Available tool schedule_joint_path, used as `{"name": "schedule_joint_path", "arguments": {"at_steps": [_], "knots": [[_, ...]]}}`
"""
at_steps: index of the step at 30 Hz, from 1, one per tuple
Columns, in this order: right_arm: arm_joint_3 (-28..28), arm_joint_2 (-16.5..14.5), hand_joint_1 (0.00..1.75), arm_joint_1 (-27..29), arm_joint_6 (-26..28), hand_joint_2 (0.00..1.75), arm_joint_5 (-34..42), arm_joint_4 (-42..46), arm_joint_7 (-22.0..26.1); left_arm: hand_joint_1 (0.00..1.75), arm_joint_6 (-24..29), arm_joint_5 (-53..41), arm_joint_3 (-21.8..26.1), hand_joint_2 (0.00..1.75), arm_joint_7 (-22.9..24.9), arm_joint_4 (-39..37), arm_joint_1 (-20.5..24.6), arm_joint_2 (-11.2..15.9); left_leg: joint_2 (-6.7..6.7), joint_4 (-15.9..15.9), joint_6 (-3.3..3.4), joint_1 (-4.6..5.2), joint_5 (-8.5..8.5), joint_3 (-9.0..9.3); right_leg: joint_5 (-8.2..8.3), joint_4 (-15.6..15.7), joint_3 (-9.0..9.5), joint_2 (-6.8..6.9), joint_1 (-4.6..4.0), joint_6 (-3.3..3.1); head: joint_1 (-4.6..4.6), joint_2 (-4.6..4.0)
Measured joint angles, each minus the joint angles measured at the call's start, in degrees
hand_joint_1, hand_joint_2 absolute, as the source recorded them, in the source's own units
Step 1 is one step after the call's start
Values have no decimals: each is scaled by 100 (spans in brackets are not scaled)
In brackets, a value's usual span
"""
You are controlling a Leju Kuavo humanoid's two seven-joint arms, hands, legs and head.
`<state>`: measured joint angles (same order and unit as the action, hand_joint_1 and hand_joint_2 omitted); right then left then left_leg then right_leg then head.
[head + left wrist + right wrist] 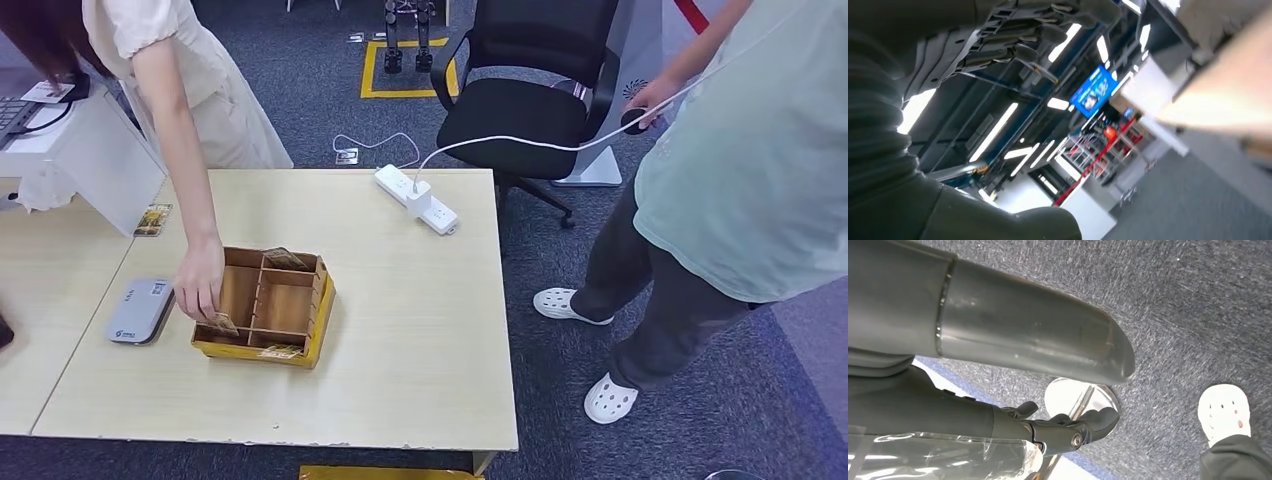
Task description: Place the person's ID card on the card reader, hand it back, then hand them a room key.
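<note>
From my head view the light wooden worktop (420, 340) fills the middle of the frame; on its left half sits a yellow-brown card box (266, 305) split into compartments, with cards (285, 259) poking up at its top edge and more along its bottom edge; a person in a cream dress at the upper left is reaching down, their hand (200, 282) at the box's left side, fingertips touching a card (224, 324) in the lower-left compartment; can't tell if that's the ID card or a room key, too small to read; just left of the box, close to that hand, lies the grey card reader (139, 309), flat on the worktop; a white power strip (417, 199) sits near the top edge of the worktop, with a white cable running off to the right, where a second person in a pale green shirt and white clogs (610, 398) stands beside a black office chair (527, 100); my left hand (1018, 35) shows in the left wrist view, dark fingers bunched loosely at the top of the frame, nothing in them that I can see, though honestly I can't tell how spread they are; my right hand (1068, 427) hangs over grey carpet, fingers open and holding nothing, with one white clog at the lower right.
</note>
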<state>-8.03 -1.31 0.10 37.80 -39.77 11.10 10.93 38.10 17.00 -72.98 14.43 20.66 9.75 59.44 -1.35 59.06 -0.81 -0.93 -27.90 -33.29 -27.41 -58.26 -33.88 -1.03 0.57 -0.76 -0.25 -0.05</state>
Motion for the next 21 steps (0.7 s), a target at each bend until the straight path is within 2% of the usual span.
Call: {"name": "schedule_joint_path", "arguments": {"at_steps": [5,10,12,14,17,21], "knots": [[92,0,0,44,9,0,58,-48,-93,0,14,589,437,175,-74,-1098,-476,-1341,13,2,14,14,-10,2,-5,9,13,16,12,14,4,1],[137,0,0,65,-21,0,75,-131,-284,0,1,878,635,175,59,-1524,-653,-2670,50,2,29,23,-15,6,-15,14,35,56,21,32,7,1],[161,0,0,69,-81,87,137,-157,-360,0,-1,1000,665,175,-28,-1614,-669,-3123,60,3,32,25,-15,6,-14,16,40,67,23,36,10,1],[221,-1,0,75,-199,175,268,-176,-420,0,7,1331,757,175,-343,-1652,-667,-3537,68,4,36,29,-15,7,-13,18,43,74,28,42,6,1],[365,-11,0,93,-380,175,521,-199,-496,0,-40,1885,1021,175,-898,-1662,-661,-4142,72,5,44,32,-16,10,-14,19,47,80,33,50,1,1],[659,-42,0,120,-802,175,1013,-201,-548,0,-382,2051,1318,175,-1219,-1622,-671,-4845,72,6,50,33,-20,13,-13,19,53,81,33,52,5,1]]}}
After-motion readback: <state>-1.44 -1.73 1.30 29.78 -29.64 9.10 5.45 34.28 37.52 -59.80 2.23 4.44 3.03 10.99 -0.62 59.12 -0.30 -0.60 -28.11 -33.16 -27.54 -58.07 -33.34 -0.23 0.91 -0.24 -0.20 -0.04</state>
